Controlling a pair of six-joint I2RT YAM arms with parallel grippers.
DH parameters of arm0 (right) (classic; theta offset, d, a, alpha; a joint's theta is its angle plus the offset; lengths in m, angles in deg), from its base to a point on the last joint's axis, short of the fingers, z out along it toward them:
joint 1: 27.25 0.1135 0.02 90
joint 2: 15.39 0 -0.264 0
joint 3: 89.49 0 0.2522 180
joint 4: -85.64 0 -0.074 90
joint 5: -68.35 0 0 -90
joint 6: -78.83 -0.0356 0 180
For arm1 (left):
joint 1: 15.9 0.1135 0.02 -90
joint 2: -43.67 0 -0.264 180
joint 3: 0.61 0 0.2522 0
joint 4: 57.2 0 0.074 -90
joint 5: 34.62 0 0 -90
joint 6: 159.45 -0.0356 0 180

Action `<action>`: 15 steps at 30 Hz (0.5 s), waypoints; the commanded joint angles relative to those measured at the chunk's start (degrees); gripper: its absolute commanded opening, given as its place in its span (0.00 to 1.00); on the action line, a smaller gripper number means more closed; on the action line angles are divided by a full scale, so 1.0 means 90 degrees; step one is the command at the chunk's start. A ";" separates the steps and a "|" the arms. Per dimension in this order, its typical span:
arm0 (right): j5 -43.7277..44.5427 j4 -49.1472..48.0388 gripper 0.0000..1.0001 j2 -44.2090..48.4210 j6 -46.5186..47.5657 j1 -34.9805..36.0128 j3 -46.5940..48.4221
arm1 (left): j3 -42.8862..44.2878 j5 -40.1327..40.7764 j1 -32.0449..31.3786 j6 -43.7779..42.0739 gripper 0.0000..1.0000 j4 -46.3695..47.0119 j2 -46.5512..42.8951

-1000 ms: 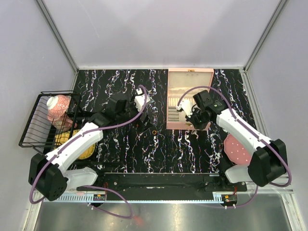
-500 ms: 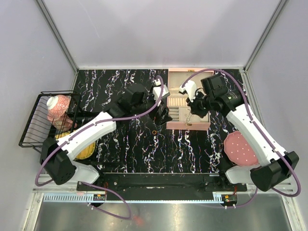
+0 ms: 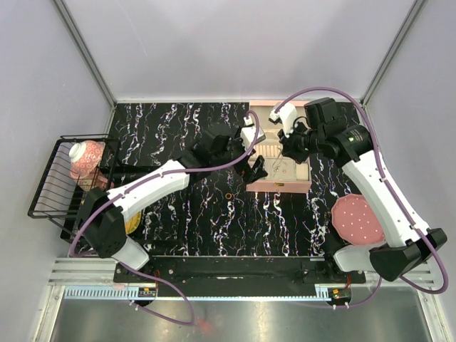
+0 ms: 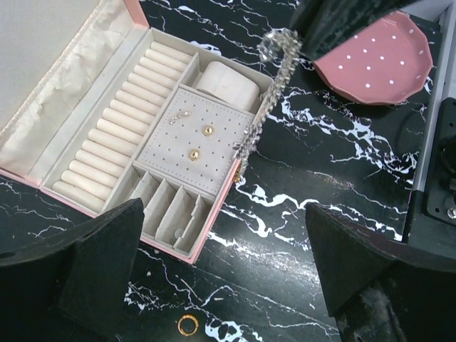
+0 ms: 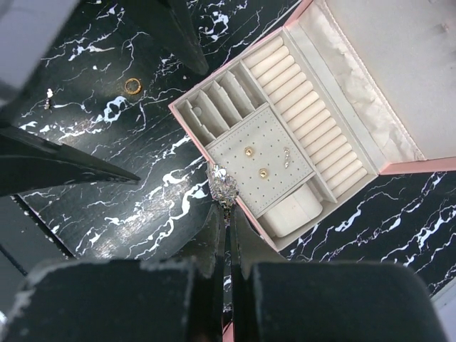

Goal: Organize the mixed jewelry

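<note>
A: What does the right gripper (image 5: 228,214) have?
B: Its jaws are pressed together on a thin pale sparkling strand (image 4: 274,85). The strand hangs from it above the open pink square compartmented box (image 4: 43,57), next to the grey dotted pad (image 4: 171,142) inside; whether its lower end touches the box cannot be told

A: And the left gripper (image 4: 222,210)?
B: It is spread wide and holds nothing, hovering over the black white-veined marble table (image 3: 178,128) beside the box's left edge

A: Where is the other jewelry?
B: A small gold-orange ring (image 4: 187,325) lies loose on the table, just to the left of the box and not touching it; two gold stud earrings (image 4: 207,130) sit on the pad

A: Anything else nearby?
B: A round pink dotted disc (image 4: 377,50) rests on the table to the right of the box, well apart from the ring
</note>
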 commanded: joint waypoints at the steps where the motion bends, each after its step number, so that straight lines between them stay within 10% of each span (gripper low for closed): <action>1: -0.0226 0.0147 0.00 -0.0105 -0.0271 0.0041 0.0459 | 0.0472 -0.0113 -0.0015 0.0300 0.99 0.0681 0.0135; 15: -0.0236 0.0304 0.00 -0.0222 -0.0408 0.0041 0.0752 | 0.1215 -0.0659 -0.0045 0.0369 0.89 0.0358 0.0770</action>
